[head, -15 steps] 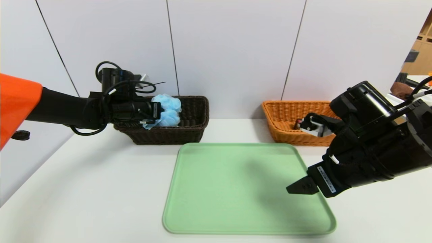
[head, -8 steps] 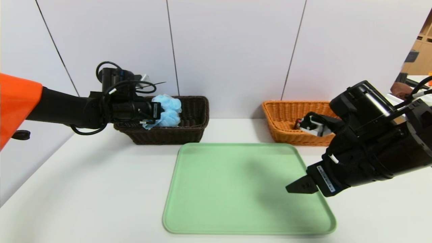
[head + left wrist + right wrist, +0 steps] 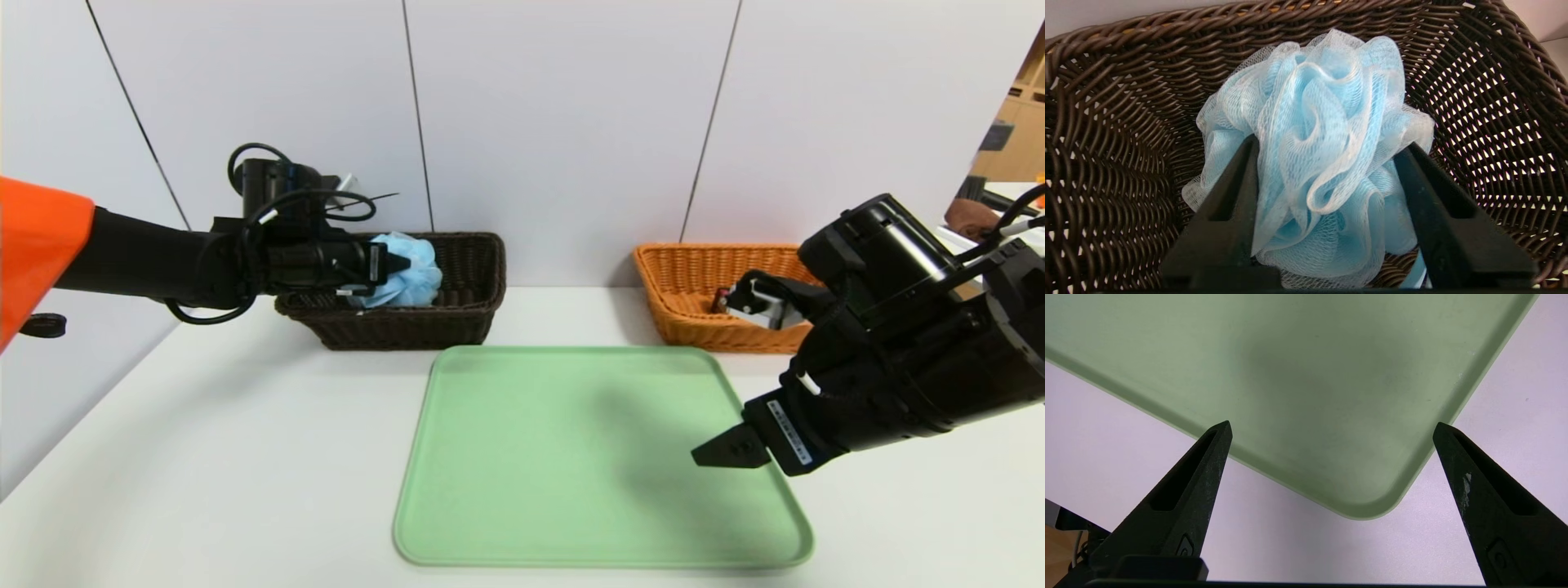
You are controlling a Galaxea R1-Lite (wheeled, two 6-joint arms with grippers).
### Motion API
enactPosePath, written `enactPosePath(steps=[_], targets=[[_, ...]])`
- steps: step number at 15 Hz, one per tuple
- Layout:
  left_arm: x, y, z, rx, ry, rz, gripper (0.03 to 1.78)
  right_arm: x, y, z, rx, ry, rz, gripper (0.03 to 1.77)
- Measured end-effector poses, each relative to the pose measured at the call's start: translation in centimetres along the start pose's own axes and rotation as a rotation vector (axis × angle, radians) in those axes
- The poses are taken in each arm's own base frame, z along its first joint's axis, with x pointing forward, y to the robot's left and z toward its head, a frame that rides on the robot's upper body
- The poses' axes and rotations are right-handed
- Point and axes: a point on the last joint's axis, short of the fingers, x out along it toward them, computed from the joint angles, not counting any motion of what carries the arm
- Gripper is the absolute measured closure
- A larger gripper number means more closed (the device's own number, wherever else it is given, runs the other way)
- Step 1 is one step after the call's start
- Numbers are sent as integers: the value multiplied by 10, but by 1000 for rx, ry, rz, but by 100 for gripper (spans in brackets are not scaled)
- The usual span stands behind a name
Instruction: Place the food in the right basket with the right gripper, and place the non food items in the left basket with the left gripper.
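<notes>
Note first the white bench, then the green tray with bare surface in view. Behind it, find the brown basket at left and the orange basket at right. Record the right claw as parked, wide open and ungripping, above the tray's near right corner. Record the left claw as spread inside the brown basket, apparently released, tips against the sides of the blue bath puff. Locate that puff within the brown basket. Rate as light, soft, springy and hard to break, with loose mesh liable to snag on withdrawal. For any regrip, take across the dense middle, not by outer frills. List last a small dark red item in the orange basket.
</notes>
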Motion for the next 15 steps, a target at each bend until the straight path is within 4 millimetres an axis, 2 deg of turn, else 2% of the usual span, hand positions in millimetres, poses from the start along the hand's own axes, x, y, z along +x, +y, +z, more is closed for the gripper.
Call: enactPosePath(steps=[3,6,11,15], targets=[[-8,-2,7,4,-18,-1,48,-2,0,0,-1,-7,0,10],[-18,-4,16,10,-49,-1,36,-4,0,-1,-1,-13,0,10],[-42,-5,27,3,-60,41,25,-12,1,-2,-3,-40,-1,10],[-72,-12,33,0,-62,65,19,-32,2,-3,-3,-109,-6,10]])
